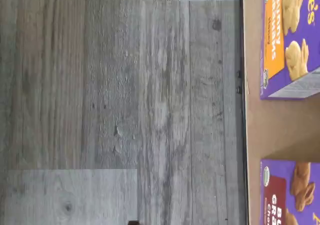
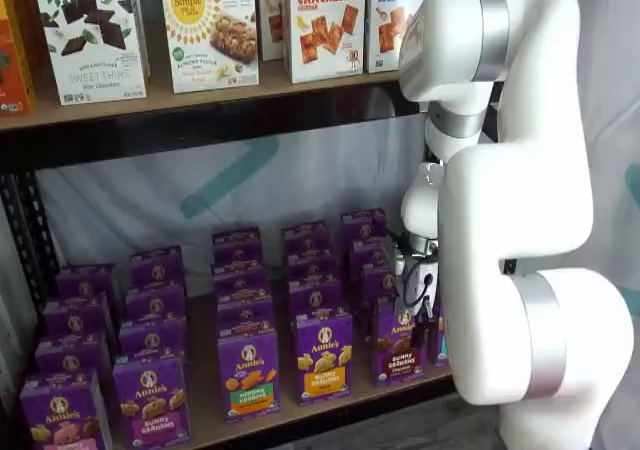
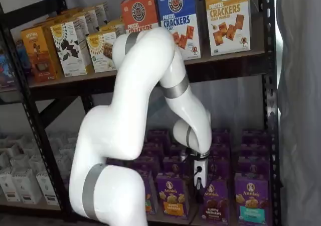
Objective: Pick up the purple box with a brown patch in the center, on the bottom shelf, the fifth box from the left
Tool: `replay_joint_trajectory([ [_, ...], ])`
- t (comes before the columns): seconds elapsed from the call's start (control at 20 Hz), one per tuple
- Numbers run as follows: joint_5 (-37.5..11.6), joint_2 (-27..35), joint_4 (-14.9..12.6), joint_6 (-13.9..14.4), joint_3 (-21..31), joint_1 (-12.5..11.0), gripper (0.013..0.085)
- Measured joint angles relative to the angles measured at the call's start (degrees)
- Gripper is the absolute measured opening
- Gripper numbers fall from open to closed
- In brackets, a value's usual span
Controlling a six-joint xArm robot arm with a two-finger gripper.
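The purple box [image 1: 290, 195] with brown bunny cookies and a dark brown band stands upright at the front edge of the bottom shelf [image 1: 270, 130]. In both shelf views it [image 2: 398, 352] [image 3: 216, 204] stands low down, partly behind my arm. My gripper [image 2: 415, 315] [image 3: 199, 182] hangs just in front of it and slightly to its left, above the shelf's front edge. Its black fingers show side-on with a cable beside them. They stand open, with no box between them.
A purple carton with an orange band [image 1: 287, 35] [image 2: 322, 358] [image 3: 173, 202] stands just left of the target, a teal-banded one [image 3: 251, 201] to its right. More purple rows stand behind. Cracker boxes [image 2: 320, 20] fill the higher board. Grey plank floor [image 1: 125, 110] lies below the shelf.
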Motion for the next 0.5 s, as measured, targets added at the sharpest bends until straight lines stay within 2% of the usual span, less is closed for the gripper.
replay_joint_trajectory([
  [0.25, -1.17, 0.28, 0.66, 0.87, -0.63, 1.50, 0.0850],
  [0.3, -1.03, 0.35, 1.49, 0.43, -0.90, 1.81, 0.0850],
  [0.5, -1.52, 0.45, 8.37, -4.85, -1.75, 2.79, 0.0850],
])
